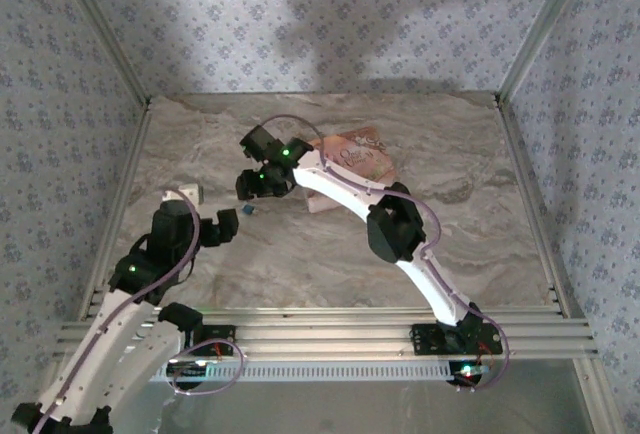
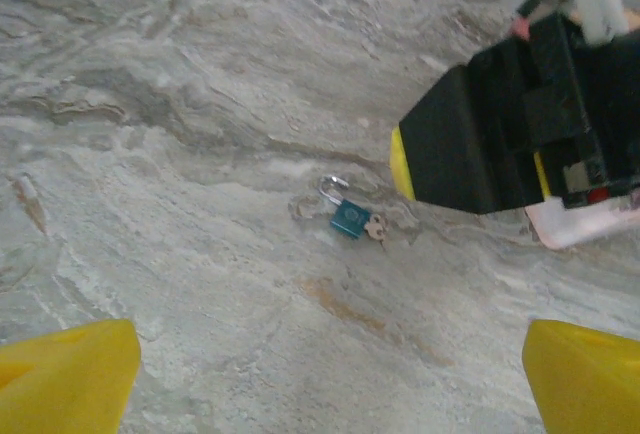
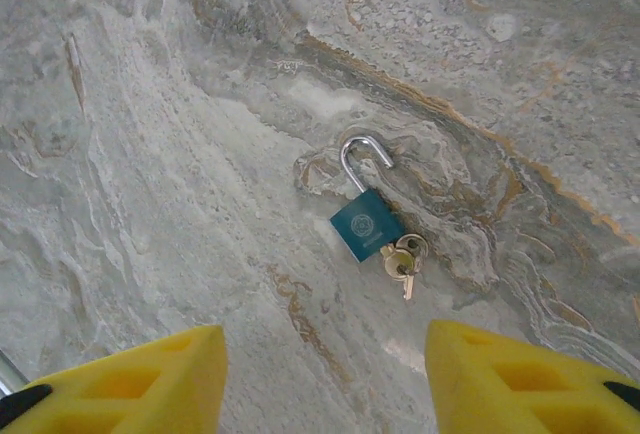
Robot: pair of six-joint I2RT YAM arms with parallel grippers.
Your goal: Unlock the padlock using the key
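The small teal padlock (image 3: 367,224) lies flat on the marble table, its silver shackle (image 3: 362,159) swung free at one end. A pale brass key (image 3: 403,257) sits at the lock's bottom edge with a second key on the same ring. My right gripper (image 3: 325,384) hovers above it, open, with yellow fingertips (image 3: 130,384) wide apart and nothing between them. My left gripper (image 2: 325,384) is also open and holds nothing, a little short of the padlock (image 2: 350,218) and key (image 2: 376,226). From the top camera the padlock (image 1: 247,211) lies between the left gripper (image 1: 226,227) and the right gripper (image 1: 254,186).
A pink illustrated flat box (image 1: 352,159) lies behind the right arm. A small white object (image 1: 190,194) sits at the left beside the left arm. The right gripper's black body (image 2: 500,134) hangs close above the lock. Metal rails and papered walls border the table (image 1: 330,254).
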